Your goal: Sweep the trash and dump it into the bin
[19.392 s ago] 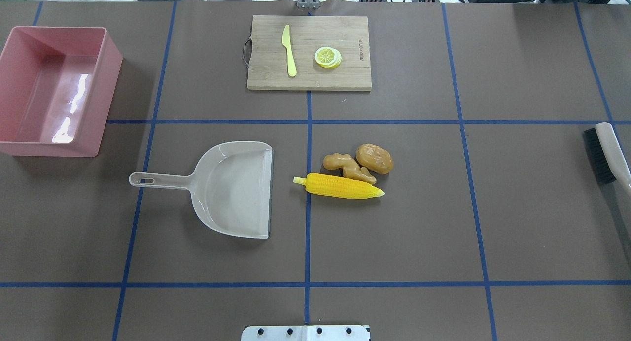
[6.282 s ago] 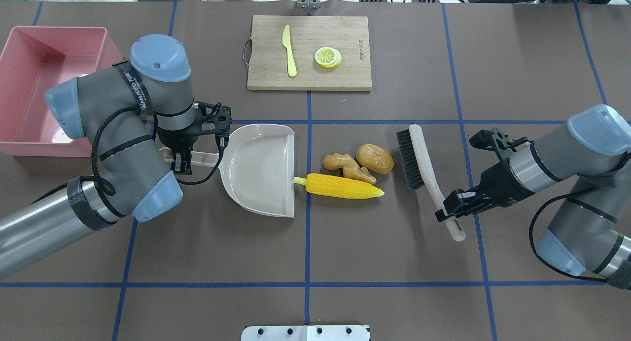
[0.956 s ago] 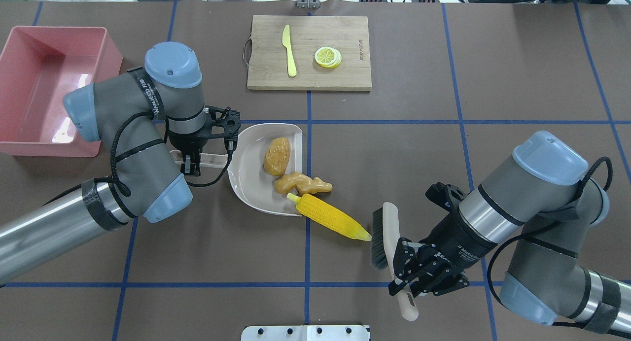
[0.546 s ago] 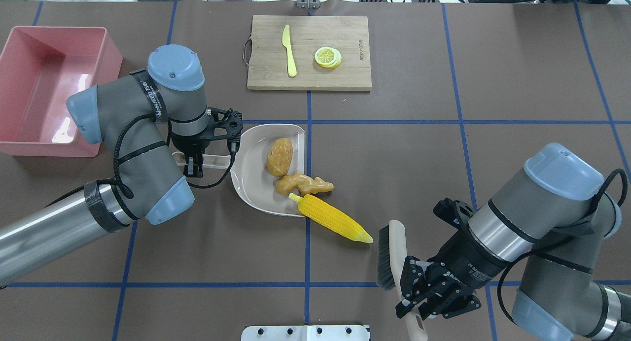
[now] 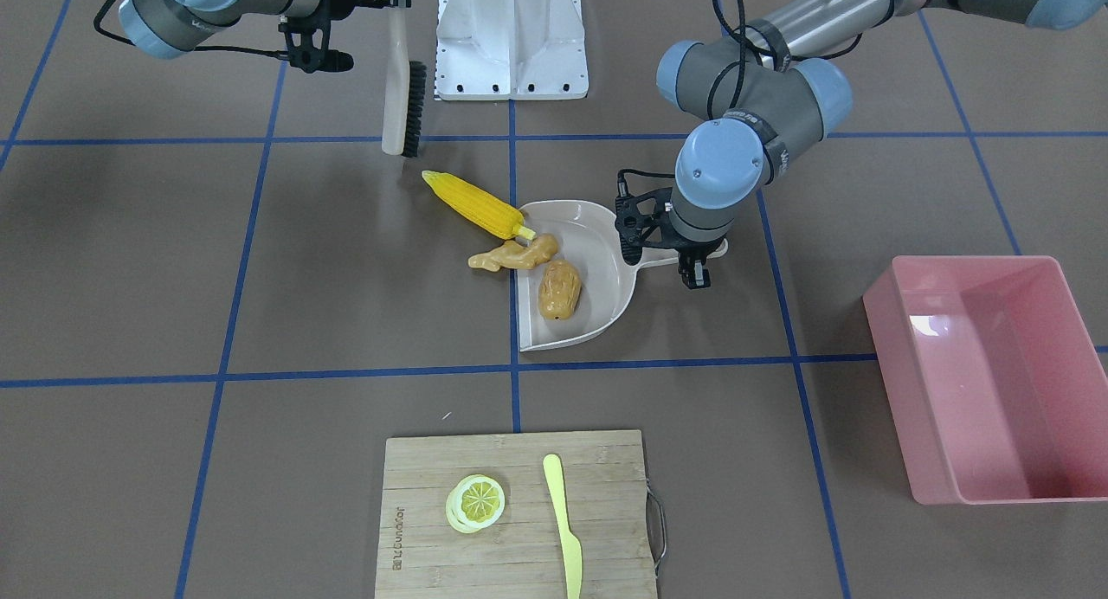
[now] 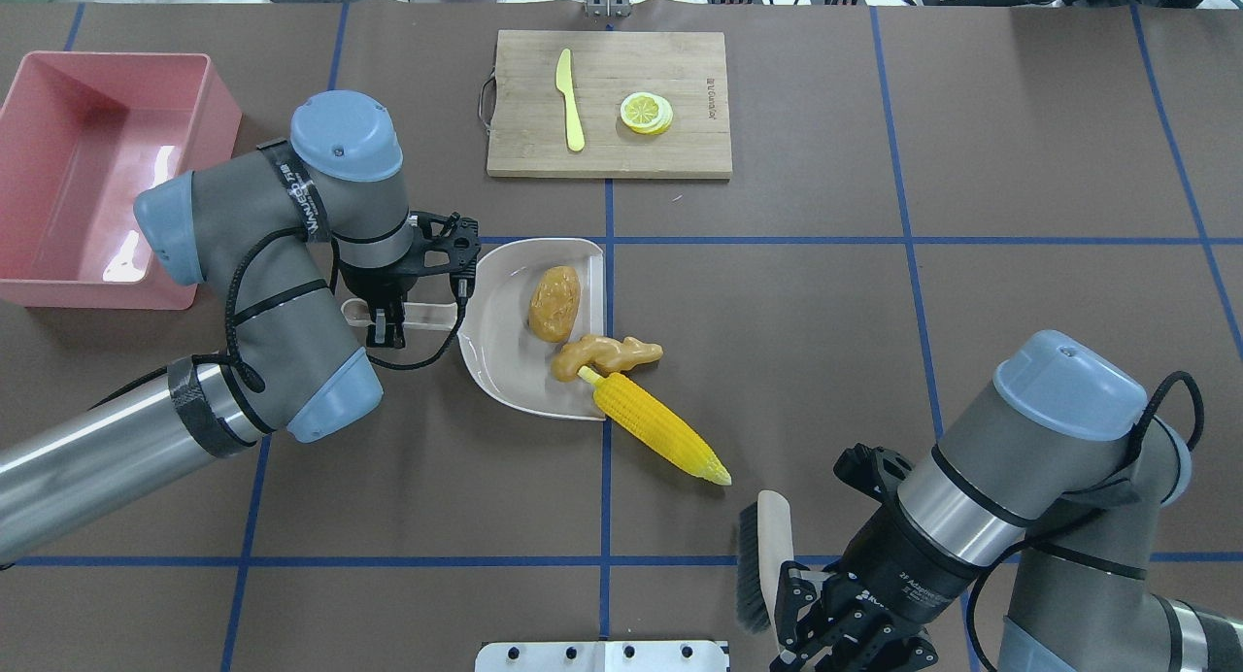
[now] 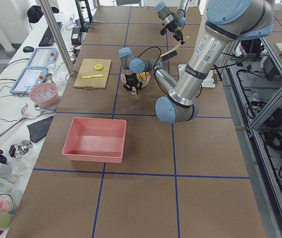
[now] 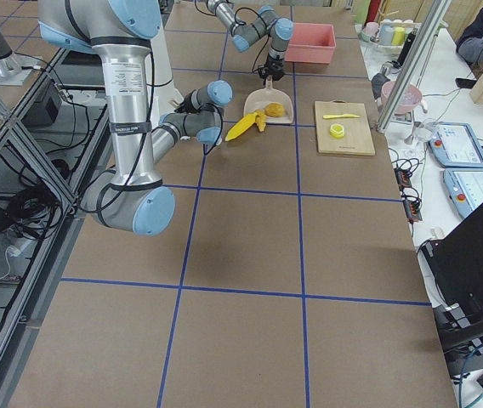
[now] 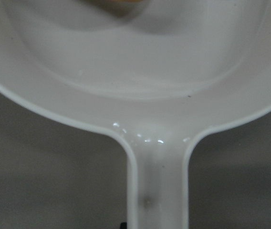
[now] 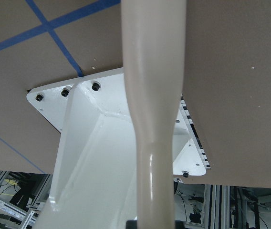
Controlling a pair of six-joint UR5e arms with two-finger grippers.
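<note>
The brown potato (image 6: 554, 303) lies inside the beige dustpan (image 6: 500, 352). The tan ginger root (image 6: 604, 354) straddles the pan's open lip. The yellow corn cob (image 6: 660, 429) lies slanted on the table with its stalk end at that lip. My left gripper (image 6: 388, 324) is shut on the dustpan's handle (image 9: 157, 191). My right gripper (image 6: 798, 614) is shut on the handle of a black-bristled brush (image 6: 762, 555), which is near the table's front edge, apart from the corn. The pink bin (image 6: 97, 182) stands at the far left.
A wooden cutting board (image 6: 609, 102) at the back centre carries a yellow knife (image 6: 570, 99) and a lemon slice (image 6: 646, 112). The white base plate (image 6: 602, 655) sits at the front edge beside the brush. Blue tape lines cross the brown table.
My right arm has drawn the brush back toward the front edge, away from the corn. The dustpan has crept slightly right, and the corn's stalk end now sits at its lip.
</note>
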